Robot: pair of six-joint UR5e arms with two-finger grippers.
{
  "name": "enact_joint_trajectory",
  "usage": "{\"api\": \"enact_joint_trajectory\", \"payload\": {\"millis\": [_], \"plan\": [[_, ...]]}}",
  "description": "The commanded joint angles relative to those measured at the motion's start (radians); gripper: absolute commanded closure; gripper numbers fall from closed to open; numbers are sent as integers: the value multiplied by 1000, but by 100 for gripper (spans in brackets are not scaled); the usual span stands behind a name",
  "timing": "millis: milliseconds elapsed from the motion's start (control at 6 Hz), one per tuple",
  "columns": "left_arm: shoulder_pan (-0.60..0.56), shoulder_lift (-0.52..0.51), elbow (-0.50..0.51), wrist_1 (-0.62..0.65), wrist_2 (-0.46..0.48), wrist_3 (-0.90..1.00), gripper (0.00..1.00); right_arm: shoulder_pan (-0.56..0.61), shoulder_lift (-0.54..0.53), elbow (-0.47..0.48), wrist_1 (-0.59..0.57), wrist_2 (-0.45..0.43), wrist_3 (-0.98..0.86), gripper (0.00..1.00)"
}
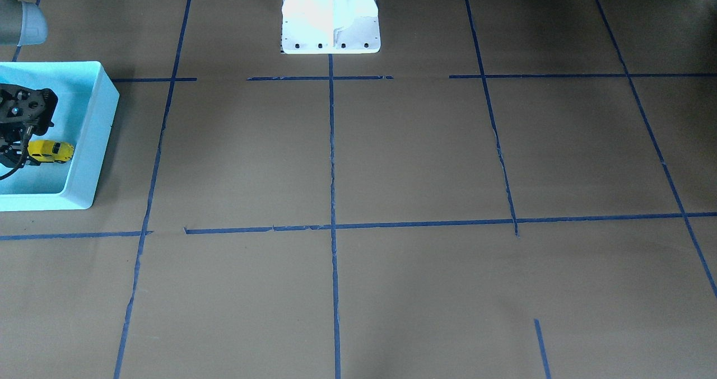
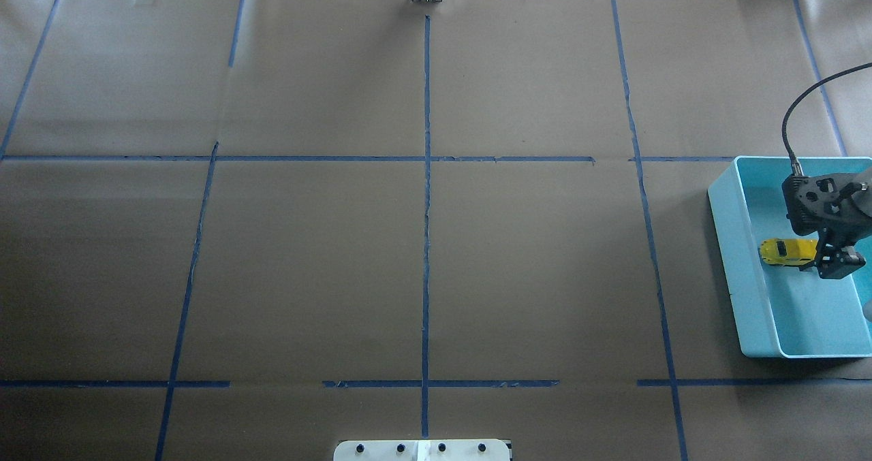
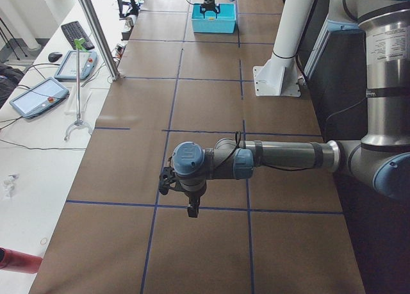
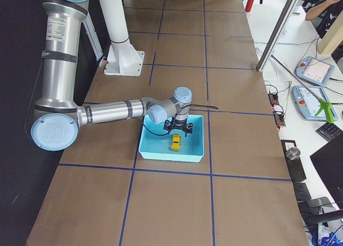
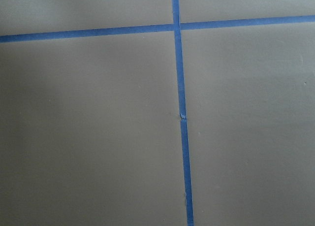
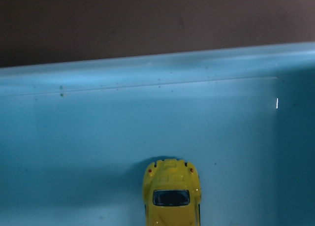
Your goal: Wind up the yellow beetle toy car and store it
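Observation:
The yellow beetle toy car (image 2: 785,251) lies on the floor of the turquoise bin (image 2: 732,243) at the table's right side. It also shows in the front view (image 1: 53,150), the right side view (image 4: 175,143) and at the bottom of the right wrist view (image 6: 171,196). My right gripper (image 2: 836,263) hangs low inside the bin at the car's rear end, and its fingers look spread and open. My left gripper (image 3: 190,207) hovers over bare table far from the bin. It shows only in the left side view, so I cannot tell its state.
Brown paper with blue tape lines (image 2: 426,243) covers the table. The robot's white base plate (image 1: 330,37) sits at the table's middle edge. A cable (image 2: 793,120) arcs over the bin's far wall. Operator desks with tablets (image 3: 38,95) stand beside the table.

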Motion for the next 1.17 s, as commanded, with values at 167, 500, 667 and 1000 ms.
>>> {"api": "enact_joint_trajectory", "payload": {"millis": [167,500,667,1000], "plan": [[0,1,-2,0,0,0,0,205,28,163,-358,46,-3,0],[0,1,-5,0,0,0,0,396,115,156,-693,51,15,0],[0,3,-5,0,0,0,0,463,109,151,-715,58,222,0],[-2,1,-2,0,2,2,0,561,48,107,-712,172,565,0]]}}
